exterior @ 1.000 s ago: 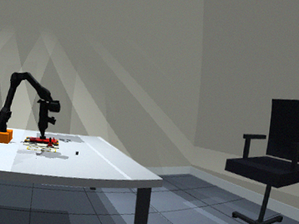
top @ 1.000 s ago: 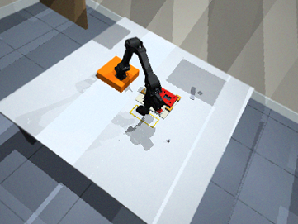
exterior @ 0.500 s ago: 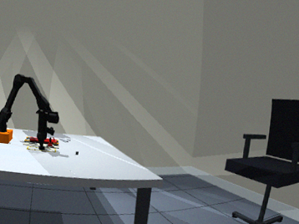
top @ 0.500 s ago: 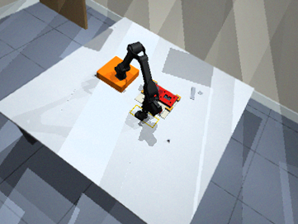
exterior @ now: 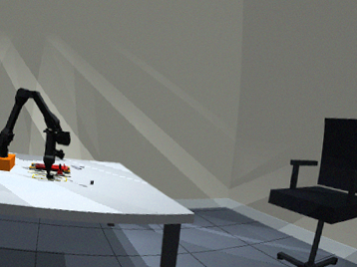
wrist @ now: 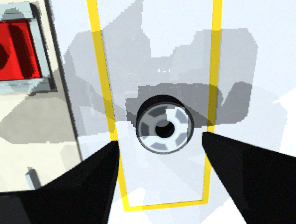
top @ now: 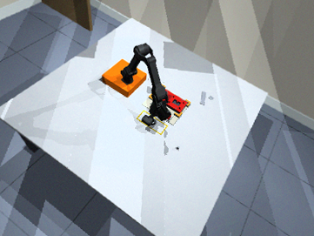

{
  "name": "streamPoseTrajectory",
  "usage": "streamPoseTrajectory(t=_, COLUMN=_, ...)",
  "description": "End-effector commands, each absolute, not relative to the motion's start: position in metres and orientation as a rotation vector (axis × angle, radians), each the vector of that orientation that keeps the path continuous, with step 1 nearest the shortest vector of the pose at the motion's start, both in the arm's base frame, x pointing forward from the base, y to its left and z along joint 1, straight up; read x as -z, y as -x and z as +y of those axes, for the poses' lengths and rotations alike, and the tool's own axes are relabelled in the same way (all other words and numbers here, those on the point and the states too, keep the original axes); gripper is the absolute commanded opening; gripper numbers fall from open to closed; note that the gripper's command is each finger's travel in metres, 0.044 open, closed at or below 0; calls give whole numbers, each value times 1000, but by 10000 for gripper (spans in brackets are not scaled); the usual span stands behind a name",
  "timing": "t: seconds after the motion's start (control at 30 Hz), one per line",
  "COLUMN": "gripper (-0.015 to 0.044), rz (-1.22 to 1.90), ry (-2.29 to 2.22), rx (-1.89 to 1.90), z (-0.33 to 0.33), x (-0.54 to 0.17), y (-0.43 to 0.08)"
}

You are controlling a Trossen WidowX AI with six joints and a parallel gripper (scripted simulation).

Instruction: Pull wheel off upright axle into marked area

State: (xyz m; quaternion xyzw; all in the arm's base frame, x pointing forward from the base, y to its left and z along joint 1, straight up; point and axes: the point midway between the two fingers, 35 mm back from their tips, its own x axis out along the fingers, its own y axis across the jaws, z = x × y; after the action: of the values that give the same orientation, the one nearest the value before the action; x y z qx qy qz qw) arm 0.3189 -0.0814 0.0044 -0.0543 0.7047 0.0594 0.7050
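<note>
The wheel (wrist: 163, 129) lay inside the marked area (wrist: 103, 90); the gripper (wrist: 160, 150) hovered above it; the fixture (top: 176, 102) sat just beside.

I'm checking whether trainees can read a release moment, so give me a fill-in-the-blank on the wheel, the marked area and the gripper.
1. The wheel lies inside the ____ outline of the marked area.
2. The gripper is ____, with a gap between each finger and the wheel.
3. In the wrist view, the red fixture sits to the ____ of the marked area.

Missing words: yellow; open; left
</note>
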Motion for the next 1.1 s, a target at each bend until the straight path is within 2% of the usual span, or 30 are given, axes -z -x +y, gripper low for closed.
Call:
streamPoseTrajectory(t=0.0, gripper=300, rz=1534, ry=134, rx=-121, z=-83, x=-44, y=-324)
streamPoseTrajectory(t=0.17, gripper=300, rz=1534, ry=134, rx=-121, z=-83, x=-51, y=-324)
streamPoseTrajectory(t=0.33, gripper=431, rz=1536, ry=131, rx=-123, z=-75, x=-65, y=-295)
streamPoseTrajectory(t=0.37, gripper=440, rz=1537, ry=131, rx=-123, z=-73, x=-71, y=-286)
streamPoseTrajectory(t=0.57, gripper=440, rz=1542, ry=132, rx=-124, z=-61, x=-93, y=-237)
streamPoseTrajectory(t=1.07, gripper=440, rz=1542, ry=132, rx=-124, z=-60, x=-94, y=-236)
